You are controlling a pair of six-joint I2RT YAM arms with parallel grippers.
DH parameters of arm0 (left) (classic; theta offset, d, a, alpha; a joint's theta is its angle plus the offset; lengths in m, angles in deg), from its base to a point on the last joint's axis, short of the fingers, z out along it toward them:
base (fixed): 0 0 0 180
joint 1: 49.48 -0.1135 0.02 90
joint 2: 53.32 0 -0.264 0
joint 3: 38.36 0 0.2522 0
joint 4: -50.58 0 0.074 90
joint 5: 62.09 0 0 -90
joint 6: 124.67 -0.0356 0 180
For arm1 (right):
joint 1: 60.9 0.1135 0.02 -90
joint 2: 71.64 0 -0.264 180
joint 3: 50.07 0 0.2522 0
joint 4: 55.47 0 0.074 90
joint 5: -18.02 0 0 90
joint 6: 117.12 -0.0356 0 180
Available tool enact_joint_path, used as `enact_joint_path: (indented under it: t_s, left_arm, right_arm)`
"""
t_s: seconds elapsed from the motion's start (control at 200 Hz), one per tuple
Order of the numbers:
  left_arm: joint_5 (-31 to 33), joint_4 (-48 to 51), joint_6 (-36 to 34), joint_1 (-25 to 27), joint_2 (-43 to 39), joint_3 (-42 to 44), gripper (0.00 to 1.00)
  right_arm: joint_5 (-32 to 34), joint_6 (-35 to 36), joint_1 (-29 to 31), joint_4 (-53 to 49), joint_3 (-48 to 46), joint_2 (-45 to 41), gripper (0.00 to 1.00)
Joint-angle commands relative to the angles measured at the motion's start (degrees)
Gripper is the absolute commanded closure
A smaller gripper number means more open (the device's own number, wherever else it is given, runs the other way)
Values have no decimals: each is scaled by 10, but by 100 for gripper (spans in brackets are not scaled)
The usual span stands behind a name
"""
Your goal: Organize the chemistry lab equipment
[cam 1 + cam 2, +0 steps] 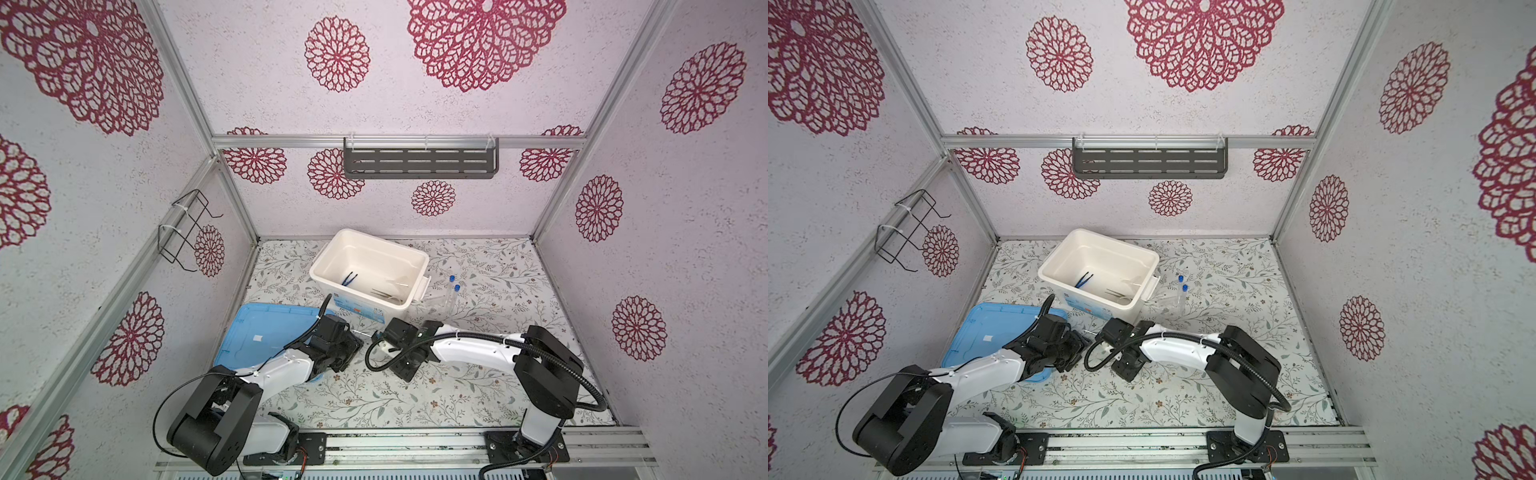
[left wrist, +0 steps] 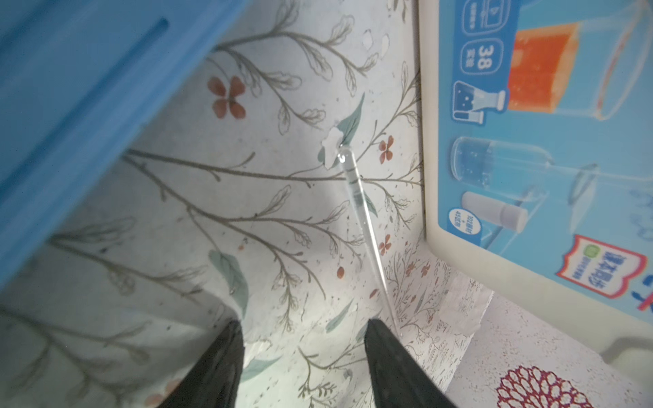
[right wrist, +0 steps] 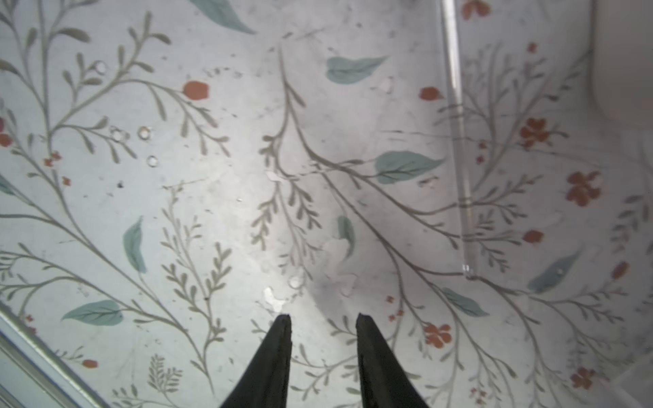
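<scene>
A thin clear rod [image 2: 360,212] with a rounded tip lies on the floral mat [image 1: 478,374] at 6 o'clock from the white box [image 1: 374,255]. Two clear blue-capped test tubes [image 1: 452,291] lie side by side at 3 o'clock from the box. Blue tweezers [image 1: 348,277] and grey tweezers [image 1: 384,294] rest inside it, and a blue lid [image 1: 266,328] sits at 8 o'clock

Both arms reach low over the mat, wrists facing each other across the rod. The left gripper [image 2: 304,324] is spread, with only mat in its gap. The rod runs past one finger's outer edge, and I cannot tell whether they touch. The right gripper [image 3: 323,315] is parted and holds nothing, with the rod off to one side

Only the top views show the box's contents. The left wrist view and both top views show the printed label on its side
</scene>
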Motion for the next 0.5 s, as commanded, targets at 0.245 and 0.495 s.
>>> enact_joint_path:
  t_s: [0.245,0.495]
  left_arm:
    - [28,70,-1,-9,-76,-20,41]
    - [40,81,3,-14,-106,-17,41]
  right_arm:
    - [51,104,-42,-22,33,-25,53]
    - [7,130,-84,107,-68,-105,51]
